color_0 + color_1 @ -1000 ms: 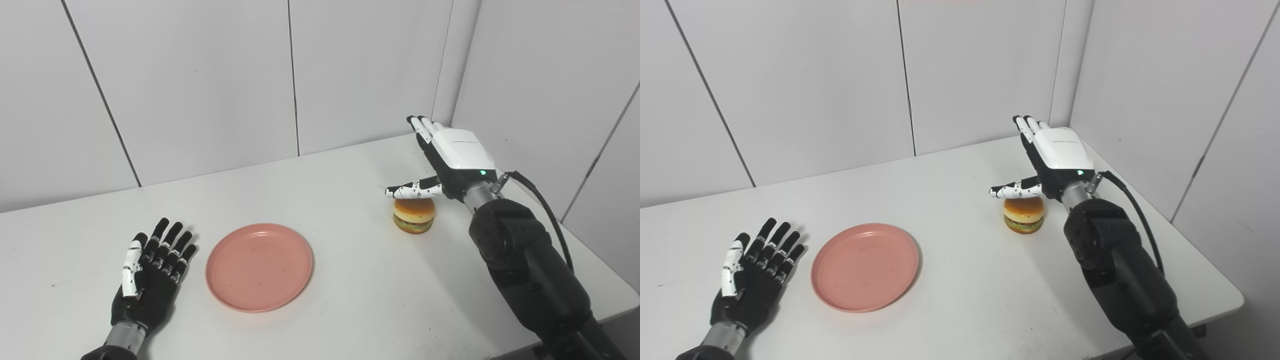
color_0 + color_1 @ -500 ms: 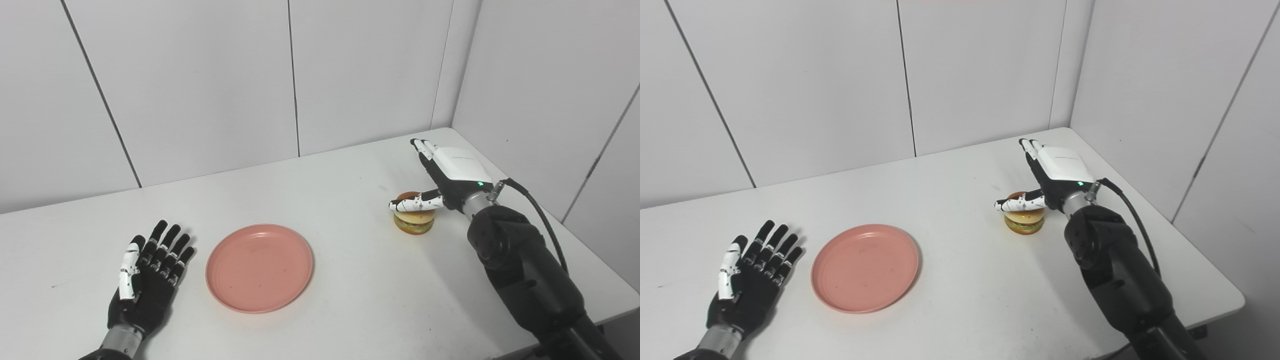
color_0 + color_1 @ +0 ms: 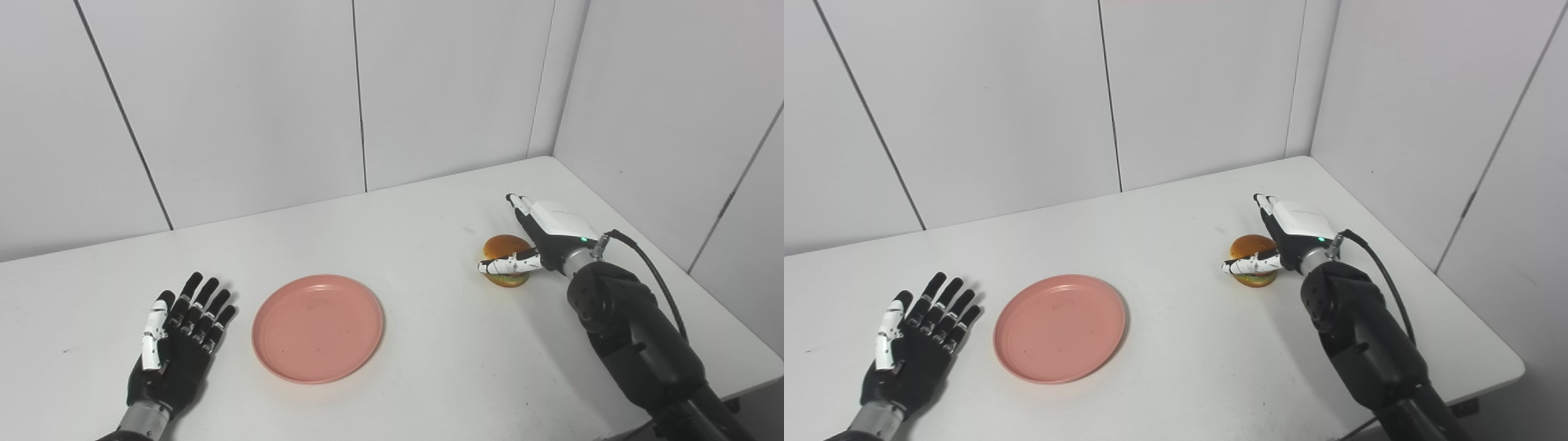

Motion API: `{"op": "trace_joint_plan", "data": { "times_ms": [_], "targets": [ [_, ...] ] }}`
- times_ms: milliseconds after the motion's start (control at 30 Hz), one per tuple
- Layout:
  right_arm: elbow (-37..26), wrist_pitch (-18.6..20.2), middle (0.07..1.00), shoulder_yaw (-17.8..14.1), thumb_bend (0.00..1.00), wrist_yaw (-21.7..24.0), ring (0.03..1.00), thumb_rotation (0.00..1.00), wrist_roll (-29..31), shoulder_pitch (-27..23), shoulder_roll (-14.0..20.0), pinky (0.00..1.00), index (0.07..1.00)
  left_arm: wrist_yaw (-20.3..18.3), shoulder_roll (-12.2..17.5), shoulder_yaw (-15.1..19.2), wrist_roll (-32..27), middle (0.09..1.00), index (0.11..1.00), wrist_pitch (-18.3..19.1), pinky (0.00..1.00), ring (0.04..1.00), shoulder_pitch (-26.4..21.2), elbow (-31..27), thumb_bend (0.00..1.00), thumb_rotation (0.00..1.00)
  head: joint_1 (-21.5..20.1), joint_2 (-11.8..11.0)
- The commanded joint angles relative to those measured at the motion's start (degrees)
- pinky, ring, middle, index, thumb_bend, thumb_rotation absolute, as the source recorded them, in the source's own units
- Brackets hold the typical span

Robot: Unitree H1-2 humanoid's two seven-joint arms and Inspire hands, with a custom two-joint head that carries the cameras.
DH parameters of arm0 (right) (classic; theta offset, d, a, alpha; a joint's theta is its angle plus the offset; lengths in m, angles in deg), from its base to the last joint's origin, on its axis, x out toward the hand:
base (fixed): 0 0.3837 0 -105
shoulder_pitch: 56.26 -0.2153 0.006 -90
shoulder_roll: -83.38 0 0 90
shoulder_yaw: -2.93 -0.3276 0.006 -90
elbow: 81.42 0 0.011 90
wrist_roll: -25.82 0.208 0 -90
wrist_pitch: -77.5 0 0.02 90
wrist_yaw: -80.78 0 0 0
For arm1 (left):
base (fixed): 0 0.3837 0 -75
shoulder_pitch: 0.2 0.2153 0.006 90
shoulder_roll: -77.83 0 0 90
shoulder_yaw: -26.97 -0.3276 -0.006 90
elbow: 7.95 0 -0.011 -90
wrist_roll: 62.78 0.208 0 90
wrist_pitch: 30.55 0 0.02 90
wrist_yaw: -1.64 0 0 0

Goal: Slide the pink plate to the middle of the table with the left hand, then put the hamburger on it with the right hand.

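The pink plate [image 3: 318,326] lies flat on the white table [image 3: 429,367], a little left of its middle, with nothing on it. The hamburger [image 3: 503,247] sits on the table at the right. My right hand [image 3: 545,236] is down beside it on its right, open, fingers stretched past its far side and the thumb lying across its near side. Whether the thumb touches the bun I cannot tell. My left hand [image 3: 177,343] rests palm up at the front left, open, a short gap left of the plate.
White wall panels [image 3: 245,104] close off the back and the right side, meeting in a corner behind the right hand. The table's right edge [image 3: 1488,324] runs close beside the right arm.
My right hand has come down from above the hamburger to table level around it. My left hand has drawn back a little toward the front edge. The plate and hamburger have not moved.
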Motion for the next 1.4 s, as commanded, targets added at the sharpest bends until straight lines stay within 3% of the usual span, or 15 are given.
{"op": "trace_joint_plan", "data": {
  "times_ms": [0,167,400,567,633,700,800,833,900,967,1000,1067,1300,1367],
  "targets": [
    [-0.2,0.4,0.991,0.1,1.00,-1.4,0.944,0.66,-0.2,-3.2,0.7,0.81,0.998,1.4,0.7,-0.3,0.9,0.988,0.989,3.0,1.00,0.985,1.5,0.9,0.32,1.00,0.0,-0.1],
    [2.0,0.5,0.993,0.4,1.00,-1.5,0.957,0.63,0.0,-3.9,0.5,0.87,0.998,1.4,0.8,-0.3,0.7,0.992,0.994,3.1,1.00,0.989,1.5,0.9,0.32,1.00,0.2,0.2],
    [3.6,0.5,0.954,0.3,1.00,-2.0,0.924,0.57,0.4,-4.4,0.5,0.84,0.953,1.6,0.8,-0.6,1.0,0.989,0.989,3.1,1.00,0.987,1.6,0.5,0.32,1.00,0.6,0.5],
    [3.2,0.6,0.823,0.6,1.00,-0.7,0.789,0.46,-0.3,-4.7,0.6,0.65,0.839,1.5,0.9,-0.8,1.0,0.994,0.993,3.0,1.00,0.989,1.6,0.5,0.32,1.00,0.4,0.7],
    [3.4,0.5,0.702,1.1,0.99,-0.2,0.629,0.40,-0.6,-4.9,0.9,0.51,0.758,1.6,0.9,-0.8,1.0,0.991,0.993,3.0,1.00,0.987,1.5,0.5,0.32,1.00,0.5,0.8],
    [3.6,0.5,0.658,1.5,0.98,-0.6,0.575,0.36,-0.2,-5.0,1.1,0.46,0.725,1.7,0.8,-0.8,1.0,0.990,0.992,3.2,1.00,0.986,1.6,0.4,0.32,1.00,0.5,0.9],
    [4.0,0.5,0.516,0.9,0.85,-2.1,0.416,0.19,0.2,-4.9,0.5,0.33,0.597,2.1,0.7,-0.8,1.0,0.988,0.989,3.4,1.00,0.982,1.6,0.0,0.32,1.00,0.6,1.1],
    [4.0,0.6,0.458,0.6,0.63,-2.7,0.356,0.15,0.1,-4.9,0.2,0.28,0.523,2.3,0.6,-0.8,1.1,0.987,0.988,3.6,1.00,0.981,1.6,-0.2,0.32,1.00,0.6,1.1],
    [3.8,0.6,0.412,0.3,0.54,-3.7,0.314,0.13,0.0,-4.9,-0.1,0.24,0.492,2.8,0.6,-0.9,1.3,0.983,0.983,3.6,1.00,0.977,1.6,-0.4,0.32,1.00,0.7,1.2],
    [3.4,0.5,0.412,-0.1,0.53,-4.6,0.314,0.13,0.2,-4.9,-0.2,0.24,0.488,3.0,0.5,-1.0,1.3,0.983,0.982,3.6,1.00,0.977,1.5,-0.4,0.33,1.00,0.8,1.2],
    [3.2,0.6,0.418,-0.5,0.53,-4.7,0.326,0.05,0.2,-4.9,-0.4,0.25,0.505,2.8,0.5,-1.1,1.2,0.983,0.983,3.4,1.00,0.978,1.5,-0.3,0.33,1.00,0.8,1.2],
    [2.7,0.6,0.413,-1.0,0.52,-4.7,0.316,0.01,0.6,-5.0,-0.5,0.24,0.518,2.8,0.6,-1.2,1.2,0.986,0.987,3.2,1.00,0.982,1.5,-0.3,0.33,1.00,0.9,1.3],
    [-0.4,0.4,0.454,-2.2,0.53,-4.8,0.356,0.00,1.8,-5.7,-0.1,0.27,0.510,3.6,-0.1,-1.6,1.4,0.990,0.987,3.4,1.00,0.985,1.6,-0.9,0.33,1.00,2.4,1.3],
    [-1.9,0.5,0.423,-2.3,0.52,-4.2,0.340,0.00,2.0,-6.1,0.2,0.26,0.528,3.8,-0.2,-1.8,1.4,0.990,0.986,3.5,1.00,0.985,1.6,-1.2,0.33,1.00,2.7,1.3]
  ]
}}
